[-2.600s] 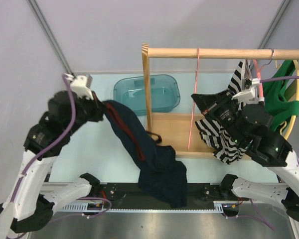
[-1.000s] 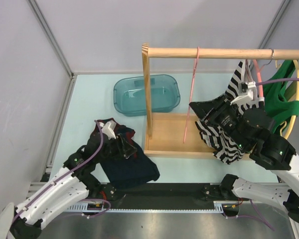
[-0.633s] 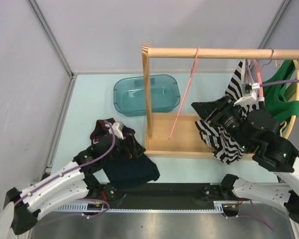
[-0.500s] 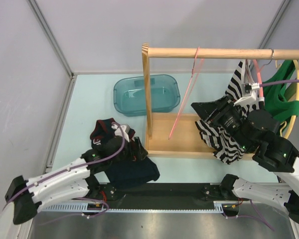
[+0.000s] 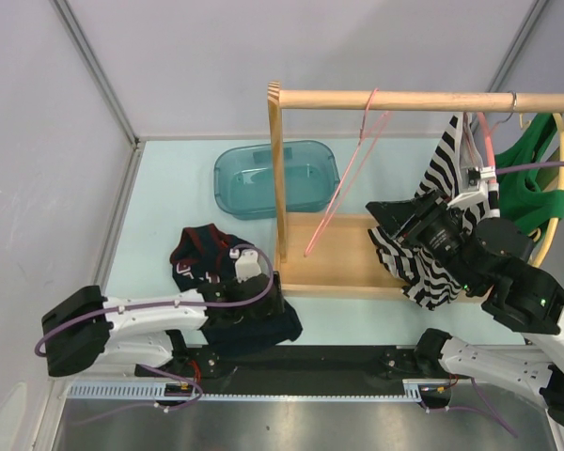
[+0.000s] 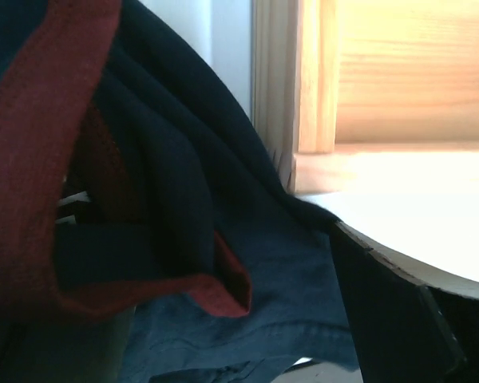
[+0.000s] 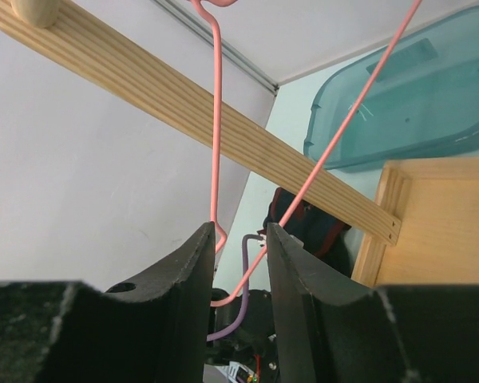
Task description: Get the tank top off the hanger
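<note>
The navy tank top (image 5: pixel 199 256) with red trim lies crumpled on the table left of the rack's post, and fills the left wrist view (image 6: pixel 168 239). My left gripper (image 5: pixel 266 299) rests low against its right end, open, with nothing pinched; one dark finger (image 6: pixel 399 319) shows at the lower right. The pink wire hanger (image 5: pixel 350 164) hangs bare from the wooden rail (image 5: pixel 404 100), its bottom tilted to the left. My right gripper (image 5: pixel 378 212) hovers right of it, open with a narrow gap. In the right wrist view the hanger (image 7: pixel 216 120) shows beyond the gripper (image 7: pixel 239 231), apart from it.
A teal plastic bin (image 5: pixel 277 178) sits behind the rack's upright post (image 5: pixel 280 188). The wooden base tray (image 5: pixel 343 258) lies under the rail. A black-and-white striped garment (image 5: pixel 442 174) and a green one (image 5: pixel 531 183) hang at the rail's right end, close to my right arm.
My left arm brought the tank top down onto the table, opened its jaws and slid right along the cloth. The bare hanger's bottom swung left. The right arm barely moved.
</note>
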`<state>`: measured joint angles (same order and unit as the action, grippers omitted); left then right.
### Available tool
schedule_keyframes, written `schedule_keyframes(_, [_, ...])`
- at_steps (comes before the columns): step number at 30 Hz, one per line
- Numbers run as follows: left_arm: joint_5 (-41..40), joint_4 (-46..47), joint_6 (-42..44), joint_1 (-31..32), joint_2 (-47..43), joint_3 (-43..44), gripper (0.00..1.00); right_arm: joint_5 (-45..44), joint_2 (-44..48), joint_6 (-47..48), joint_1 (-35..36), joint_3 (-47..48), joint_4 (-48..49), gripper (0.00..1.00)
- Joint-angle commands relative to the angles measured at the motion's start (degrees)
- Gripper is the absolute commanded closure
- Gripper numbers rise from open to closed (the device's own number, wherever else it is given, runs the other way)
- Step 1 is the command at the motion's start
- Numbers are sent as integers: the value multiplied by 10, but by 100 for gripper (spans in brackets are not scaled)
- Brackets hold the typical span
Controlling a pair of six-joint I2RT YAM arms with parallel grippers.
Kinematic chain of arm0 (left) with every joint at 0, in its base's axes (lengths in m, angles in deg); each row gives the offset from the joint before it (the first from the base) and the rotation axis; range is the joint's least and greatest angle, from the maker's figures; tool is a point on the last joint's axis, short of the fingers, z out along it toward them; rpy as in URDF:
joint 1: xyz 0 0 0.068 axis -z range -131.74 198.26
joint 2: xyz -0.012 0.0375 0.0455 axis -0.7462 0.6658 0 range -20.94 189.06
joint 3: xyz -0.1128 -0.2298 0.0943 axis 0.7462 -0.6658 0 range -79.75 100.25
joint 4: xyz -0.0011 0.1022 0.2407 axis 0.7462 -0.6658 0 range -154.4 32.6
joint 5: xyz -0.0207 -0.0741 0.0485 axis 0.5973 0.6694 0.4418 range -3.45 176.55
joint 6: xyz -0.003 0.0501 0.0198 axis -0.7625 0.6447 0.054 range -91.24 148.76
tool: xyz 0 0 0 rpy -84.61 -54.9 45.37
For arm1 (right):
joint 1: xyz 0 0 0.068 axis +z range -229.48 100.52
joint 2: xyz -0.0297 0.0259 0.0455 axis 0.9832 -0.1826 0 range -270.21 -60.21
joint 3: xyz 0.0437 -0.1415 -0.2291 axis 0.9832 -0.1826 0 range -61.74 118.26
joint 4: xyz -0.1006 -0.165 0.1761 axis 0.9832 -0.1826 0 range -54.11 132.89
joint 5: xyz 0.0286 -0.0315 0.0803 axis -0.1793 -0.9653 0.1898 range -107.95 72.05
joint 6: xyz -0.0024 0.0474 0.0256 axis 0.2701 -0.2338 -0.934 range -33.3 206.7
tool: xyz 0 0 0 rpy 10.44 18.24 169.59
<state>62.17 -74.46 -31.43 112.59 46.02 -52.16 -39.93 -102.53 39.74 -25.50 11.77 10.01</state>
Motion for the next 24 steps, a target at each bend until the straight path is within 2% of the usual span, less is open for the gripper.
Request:
schedule_keyframes(1, [13, 5, -93, 2, 67, 4, 1, 0, 8, -12, -1, -2, -4, 63])
schedule_keyframes(4, [29, 12, -112, -1, 83, -10, 7, -4, 22, -21, -1, -14, -5, 63])
schedule_keyframes(6, [45, 43, -114, -9, 82, -33, 16, -13, 33, -25, -1, -21, -3, 62])
schedule_keyframes(7, [50, 51, -113, -12, 78, -40, 22, -16, 35, -27, 0, -23, -3, 63])
schedule_keyframes(8, [51, 59, -113, -17, 74, -46, 35, -18, 37, -28, -1, -28, -1, 63])
schedule_keyframes(10, [49, 63, -108, -27, 54, -63, 52, -17, 37, -28, -1, -29, 0, 62])
schedule_keyframes(12, [46, 61, -99, -40, 35, -77, 60, -17, 34, -25, -1, -29, -1, 63])
schedule_keyframes(13, [47, 53, -93, -47, 12, -82, 69, -16, 34, -23, -1, -29, -3, 63])
schedule_keyframes(15, [39, 40, -79, -59, -18, -89, 77, -13, 30, -24, -1, -30, -4, 62])
schedule_keyframes(16, [36, 20, -73, -61, -57, -89, 89, -11, 29, -23, -1, -30, -4, 62])
schedule_keyframes(17, [33, 9, -64, -65, -76, -82, 95, -10, 27, -23, -1, -29, -3, 62])
schedule_keyframes(19, [26, -29, -28, -70, -117, -67, 100, -1, 21, -16, -1, -27, 1, 53])
schedule_keyframes(20, [21, -47, -14, -79, -151, -42, 100, 3, 18, -12, -1, -25, 3, 48])
schedule_keyframes(21, [15, -65, 7, -83, -168, -28, 100, 7, 15, -3, -1, -15, 1, 39])
schedule_keyframes(24, [21, -114, 71, -116, -225, 32, 100, 25, -2, 16, -1, 15, -6, 26])
